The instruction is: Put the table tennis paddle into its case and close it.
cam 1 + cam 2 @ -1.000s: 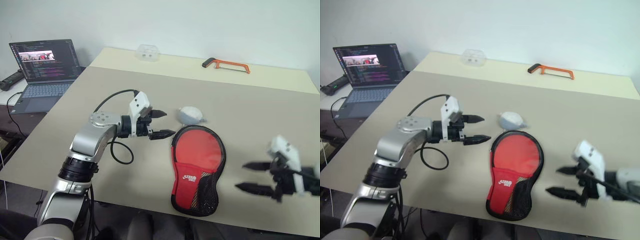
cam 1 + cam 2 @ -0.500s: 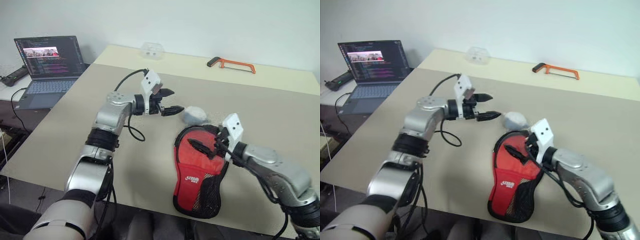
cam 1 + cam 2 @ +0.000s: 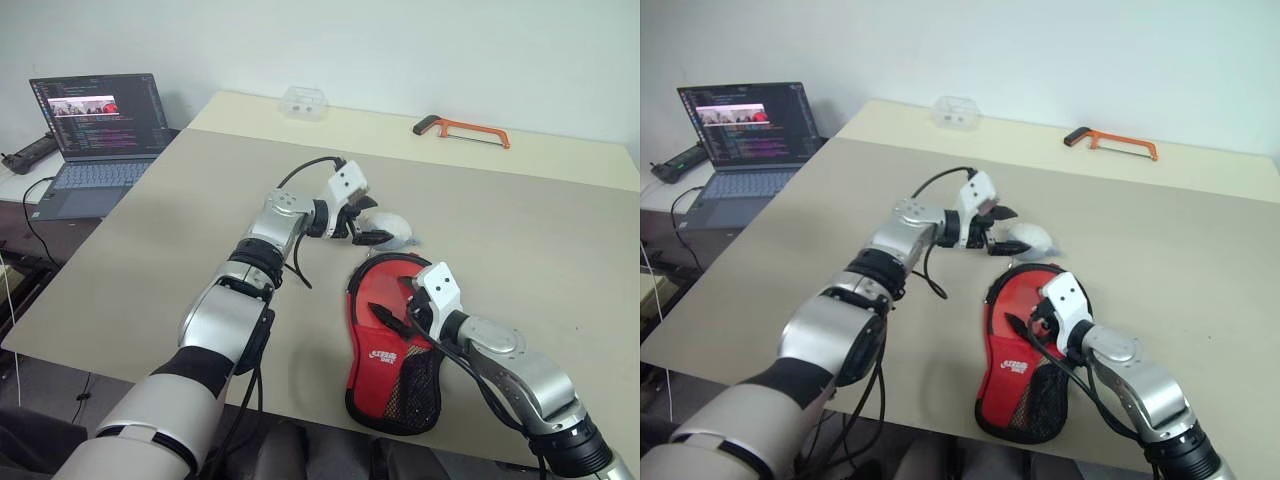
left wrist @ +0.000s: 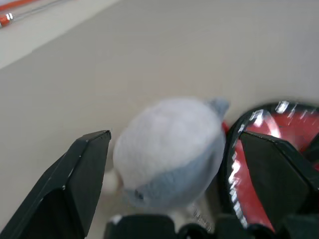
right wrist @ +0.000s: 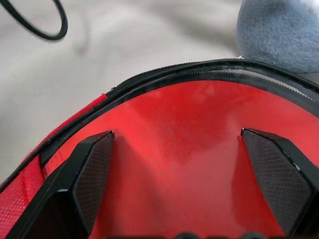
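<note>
The case (image 3: 392, 372) lies flat near the table's front edge, red side up, with its black mesh pocket toward me. Its zip edge (image 5: 149, 75) stands open around the round end. Inside that end shows the smooth red face of the table tennis paddle (image 5: 189, 164); its handle is hidden. My right gripper (image 3: 398, 305) hovers open just over that red face, a finger to either side. My left gripper (image 3: 372, 222) is open beyond the case, and a grey-and-white plush toy (image 4: 169, 144) sits between its fingers.
An open laptop (image 3: 95, 120) stands at the far left. A clear plastic box (image 3: 305, 100) and an orange hacksaw (image 3: 462, 128) lie along the table's back. The plush toy almost touches the round end of the case. The left arm's black cable (image 5: 55, 30) loops nearby.
My left gripper has moved right, up to the plush toy. My right gripper has swung in from the right and down over the case's round end. Both stay open.
</note>
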Tool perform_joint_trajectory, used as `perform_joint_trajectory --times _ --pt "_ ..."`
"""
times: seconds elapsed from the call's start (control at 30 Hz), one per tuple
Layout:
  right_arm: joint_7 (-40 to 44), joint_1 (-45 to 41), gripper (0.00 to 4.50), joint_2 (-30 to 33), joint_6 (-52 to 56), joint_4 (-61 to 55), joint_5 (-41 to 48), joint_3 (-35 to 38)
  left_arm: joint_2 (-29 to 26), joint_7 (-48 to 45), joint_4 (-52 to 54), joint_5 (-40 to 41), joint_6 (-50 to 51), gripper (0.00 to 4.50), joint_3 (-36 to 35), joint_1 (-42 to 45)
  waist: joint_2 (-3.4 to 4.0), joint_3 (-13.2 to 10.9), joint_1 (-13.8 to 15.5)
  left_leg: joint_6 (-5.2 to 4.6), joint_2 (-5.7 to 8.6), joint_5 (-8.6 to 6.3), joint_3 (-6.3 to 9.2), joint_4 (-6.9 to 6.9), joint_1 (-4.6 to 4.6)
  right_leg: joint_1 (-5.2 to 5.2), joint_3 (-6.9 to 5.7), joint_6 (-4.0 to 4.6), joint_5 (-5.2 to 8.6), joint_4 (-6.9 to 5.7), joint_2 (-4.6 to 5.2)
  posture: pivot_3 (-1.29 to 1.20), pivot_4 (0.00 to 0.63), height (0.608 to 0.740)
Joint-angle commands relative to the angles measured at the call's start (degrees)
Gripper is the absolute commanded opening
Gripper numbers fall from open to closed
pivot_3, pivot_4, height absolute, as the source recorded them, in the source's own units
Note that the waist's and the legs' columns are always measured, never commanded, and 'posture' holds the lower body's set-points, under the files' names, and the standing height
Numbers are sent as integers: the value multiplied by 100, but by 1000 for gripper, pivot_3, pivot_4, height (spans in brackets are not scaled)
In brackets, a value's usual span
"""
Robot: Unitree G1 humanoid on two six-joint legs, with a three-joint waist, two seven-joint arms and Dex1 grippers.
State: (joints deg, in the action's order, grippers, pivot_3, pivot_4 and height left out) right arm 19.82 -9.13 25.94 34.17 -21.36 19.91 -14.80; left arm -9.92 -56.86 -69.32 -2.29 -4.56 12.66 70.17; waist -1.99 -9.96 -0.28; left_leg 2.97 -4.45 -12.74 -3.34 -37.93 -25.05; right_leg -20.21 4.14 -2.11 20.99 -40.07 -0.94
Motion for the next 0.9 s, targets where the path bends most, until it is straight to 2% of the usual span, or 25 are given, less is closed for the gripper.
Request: perform_joint_trajectory --times 0.03,0.1,0.3,0.5,0.6,0.8,0.9 --pt "39 80 4480 -121 69 15 -141 -28 138 455 -209 -440 -345 4500 172 198 0 0 1 0 0 0 0 0 0 0 0 0 0 0 0 0 150 740" --pt "36 91 4480 -190 95 -20 -203 -21 262 727 -318 -689 -502 4500 282 159 0 0 2 0 -1 0 1 0 1 0 0 0 0 -1 0 0 150 740" --pt "59 106 4480 -293 165 -122 -376 1 617 1212 -495 -767 -468 4500 96 135 0 1 14 1 0 1 0 -1 3 4 -1 0 0 -2 2 0 150 740" --pt "59 151 4480 -290 269 -131 -505 -7 716 1641 -601 -940 -303 4500 107 129 2 4 13 2 1 1 -2 -1 9 8 0 0 0 -3 2 0 150 740" --pt "41 141 4500 -321 260 -89 -584 25 719 1843 -638 -1068 -261 3877 151 136 2 4 13 2 1 1 -4 -1 13 12 -1 0 0 -4 1 0 150 740" --pt "-118 112 4500 -357 823 16 -691 32 855 2292 -679 -1185 -300 1796 59 308 2 7 14 2 2 1 -4 -2 16 16 -3 0 0 -5 2 0 150 740" --pt "-163 142 4500 -371 1048 37 -723 -15 941 2473 -699 -1214 -366 926 37 452 4 9 16 2 5 2 -6 -3 21 21 -3 0 0 -10 2 0 150 740"
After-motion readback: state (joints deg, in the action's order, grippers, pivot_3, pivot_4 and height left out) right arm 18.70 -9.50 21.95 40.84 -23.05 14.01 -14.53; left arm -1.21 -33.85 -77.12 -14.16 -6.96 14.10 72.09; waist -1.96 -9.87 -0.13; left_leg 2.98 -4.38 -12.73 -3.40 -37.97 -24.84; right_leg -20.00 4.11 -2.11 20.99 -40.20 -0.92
